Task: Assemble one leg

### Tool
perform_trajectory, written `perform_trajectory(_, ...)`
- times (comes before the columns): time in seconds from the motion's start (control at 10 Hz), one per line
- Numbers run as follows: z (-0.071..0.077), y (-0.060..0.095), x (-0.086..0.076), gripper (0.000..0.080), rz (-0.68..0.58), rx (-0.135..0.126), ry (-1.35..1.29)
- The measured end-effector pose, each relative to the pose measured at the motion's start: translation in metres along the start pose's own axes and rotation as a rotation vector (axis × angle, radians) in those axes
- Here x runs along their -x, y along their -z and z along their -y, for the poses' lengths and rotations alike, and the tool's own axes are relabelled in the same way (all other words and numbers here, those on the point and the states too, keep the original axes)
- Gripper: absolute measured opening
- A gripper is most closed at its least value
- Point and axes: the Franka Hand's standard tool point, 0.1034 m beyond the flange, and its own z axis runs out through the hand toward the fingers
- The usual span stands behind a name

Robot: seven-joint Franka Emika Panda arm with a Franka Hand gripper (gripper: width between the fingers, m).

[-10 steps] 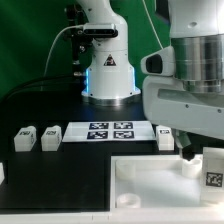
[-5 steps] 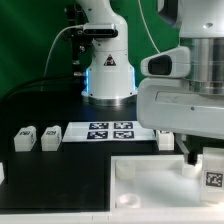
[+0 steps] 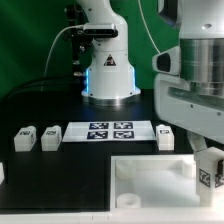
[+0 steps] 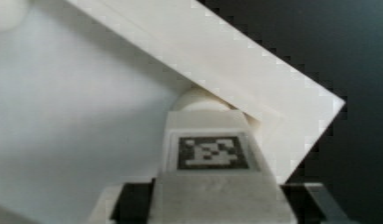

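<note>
My gripper point(image 3: 207, 152) is at the exterior view's right, shut on a leg point(image 3: 211, 170), a small white block with a tag facing the camera. It holds the leg upright at the right-hand corner of the large white square piece point(image 3: 150, 178). In the wrist view the leg point(image 4: 213, 150) sits between my two dark fingers point(image 4: 138, 200), gripper point(image 4: 216, 203), and its far end touches or sits just over a round socket at the square piece's corner point(image 4: 197, 100). Three more legs lie on the table point(image 3: 25, 138) point(image 3: 51, 137) point(image 3: 166, 137).
The marker board point(image 3: 110, 131) lies between the loose legs. The arm's base point(image 3: 108, 72) stands behind it. A small white part point(image 3: 2, 172) shows at the exterior view's left edge. The table is black.
The arm has stayed in place and now has the leg in its grip. The leg still sits near the frame's right edge. The loose legs have not moved.
</note>
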Motion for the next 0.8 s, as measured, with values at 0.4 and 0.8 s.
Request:
perform_trajectory(0.4,0.0032,-0.0029,0.0089,0.0292,0.067,-0.086,-0.651)
perform_trajectory(0.8,0.0022,-0.0041,0.0093,0.061,0.062,-0.083,-0.537)
